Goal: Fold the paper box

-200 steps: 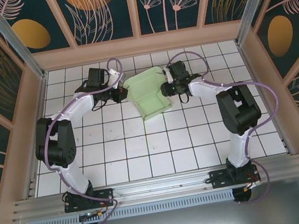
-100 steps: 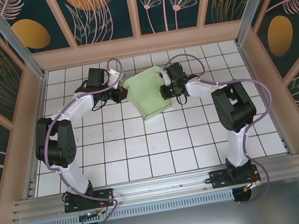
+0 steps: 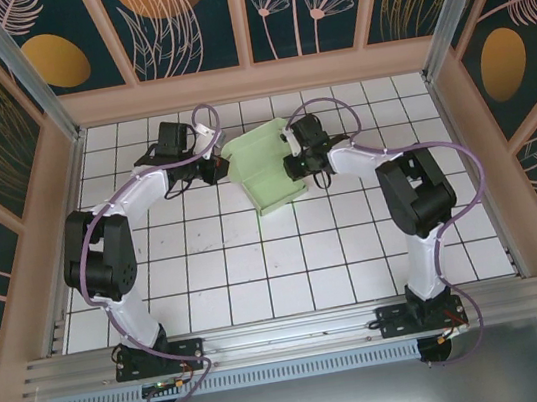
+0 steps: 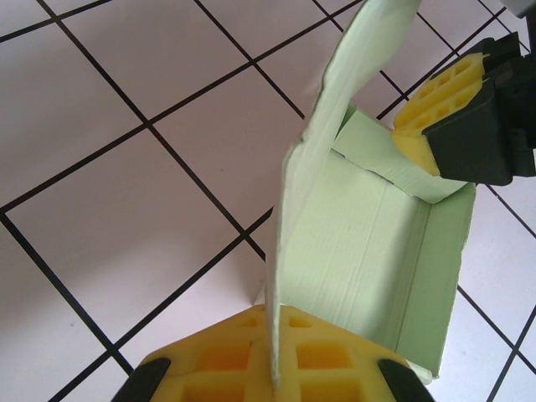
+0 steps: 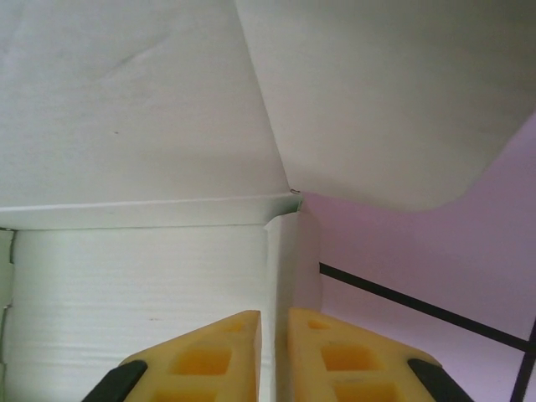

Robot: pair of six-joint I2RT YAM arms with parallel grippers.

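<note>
The paper box (image 3: 266,173) is pale mint-green card, half formed, lying on the white tiles at the back middle with its walls partly raised. My left gripper (image 3: 220,168) is at its left side. In the left wrist view the yellow pads (image 4: 335,356) are shut on the edge of the upright left wall (image 4: 289,251), and the box floor (image 4: 360,243) lies beyond. My right gripper (image 3: 291,167) is at the box's right side. Its yellow fingers (image 5: 209,356) straddle the folded right wall (image 5: 285,268), still partly open. A large flap (image 5: 394,92) hangs overhead.
The floor is white tile with black grid lines (image 3: 258,263), walled by a pink frame (image 3: 251,82) with patterned panels. My right gripper's pad (image 4: 444,88) shows across the box in the left wrist view. Open tiles stretch toward the arm bases (image 3: 160,354).
My right gripper has shifted a little left into the box's right side and narrowed around the wall there. The left gripper keeps its hold and place.
</note>
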